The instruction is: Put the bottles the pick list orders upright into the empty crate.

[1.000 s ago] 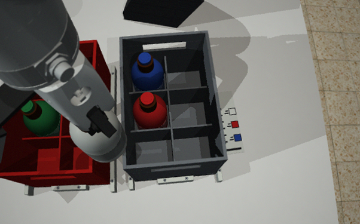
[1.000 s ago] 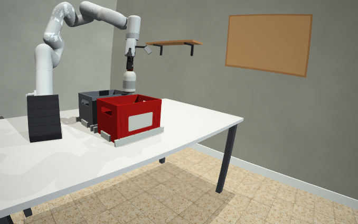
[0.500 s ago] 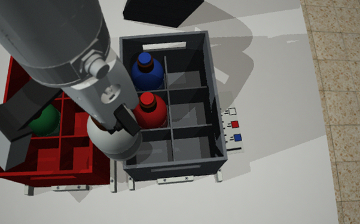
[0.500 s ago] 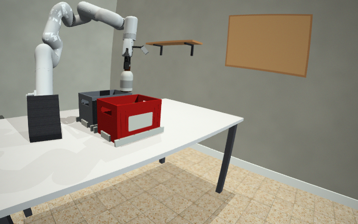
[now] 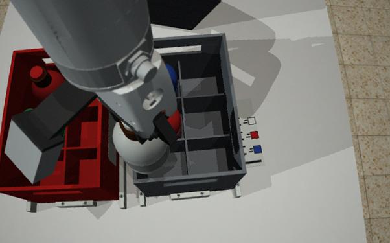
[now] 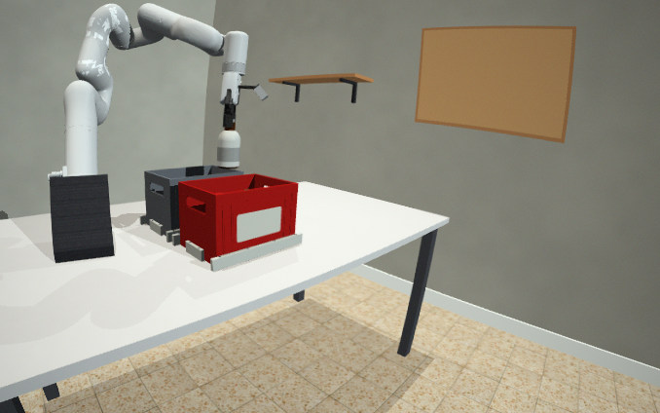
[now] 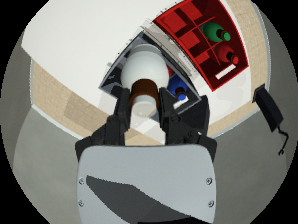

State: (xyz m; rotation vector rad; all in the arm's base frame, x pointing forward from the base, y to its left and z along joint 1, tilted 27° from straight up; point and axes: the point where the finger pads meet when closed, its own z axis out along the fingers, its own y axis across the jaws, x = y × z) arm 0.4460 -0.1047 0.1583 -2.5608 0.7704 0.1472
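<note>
White-bodied bottle (image 5: 144, 153) (image 6: 229, 146) (image 7: 145, 70), grasped by its brown neck in the claw (image 5: 155, 136) (image 6: 229, 123) (image 7: 144, 96); its body lies directly beneath the fingers, long axis close to vertical, base downward. Below the base, the grey crate (image 5: 231, 180) (image 6: 161, 206) (image 7: 114, 71); in the top view the bottle appears over its front left compartment, though perspective leaves the exact centring uncertain. Neighbouring places, on the same side of the long divider: a red bottle (image 5: 176, 120) (image 7: 169, 70) next in the row, and a blue bottle (image 5: 171, 76) (image 7: 177, 89) beyond it. The coming move is judged to be chiefly a straight descent, axis kept parallel to the compartment walls; a sideways error could catch the base on rim or divider. Release belongs only after the base is seated.
</note>
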